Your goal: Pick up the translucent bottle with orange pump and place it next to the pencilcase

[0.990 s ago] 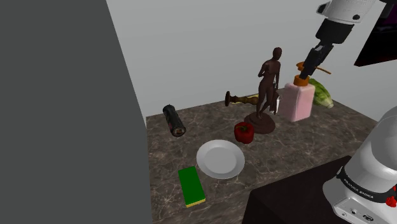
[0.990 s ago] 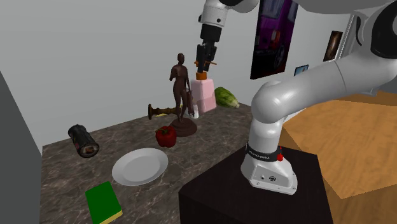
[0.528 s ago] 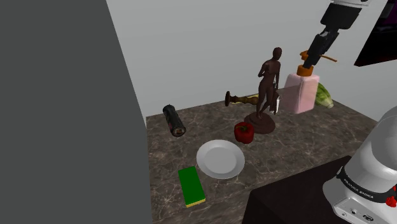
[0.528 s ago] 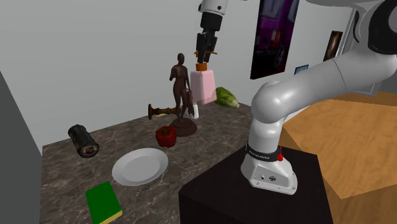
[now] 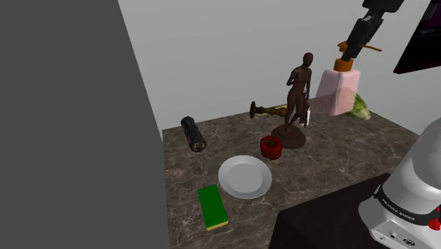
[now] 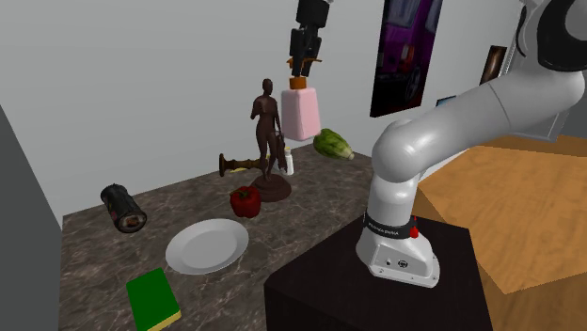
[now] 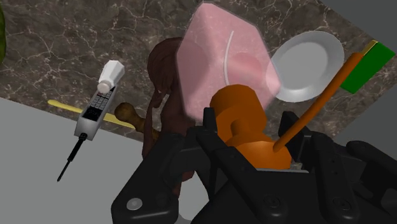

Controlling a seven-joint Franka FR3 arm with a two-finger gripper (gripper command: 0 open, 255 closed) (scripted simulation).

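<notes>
Arm's up high, reaching to the far end of the tabletop (image 5: 332,159); the wrist runs off the shoulder view's top edge, w/ only the lower links and hand in frame. In the second exterior view the forearm is cut off at the top too, and the hand points straight down. End effector (image 5: 348,49) (image 6: 301,68) (image 7: 254,137) is clamped on the orange pump of the pink translucent bottle (image 5: 337,92) (image 6: 302,113) (image 7: 222,57), fingers either side of the collar. The bottle hangs in the air, clear of the tabletop, body a bit tilted, just to the shoulder view's right of the brown figurine (image 5: 300,95) (image 6: 268,132).

Hard-to-see bits: fingertips are tucked behind the pump in the wrist view, so exact contact isn't clear. The figurine sits partly behind the bottle there. The lettuce (image 5: 361,107) (image 6: 333,144) is partly covered by the bottle in the shoulder view. A grey handset w/ antenna (image 7: 95,111) sits by the figurine; can't tell if they touch.

Well apart, toward the shoulder view's left, a dark cylindrical case (image 5: 192,133) (image 6: 123,207) lies on its side. Nearer: red pepper (image 5: 271,147) (image 6: 245,200), white plate (image 5: 244,177) (image 6: 207,246) (image 7: 307,57), and a flat green block (image 5: 212,206) (image 6: 152,299), its edge clipped by the second exterior view's bottom.
</notes>
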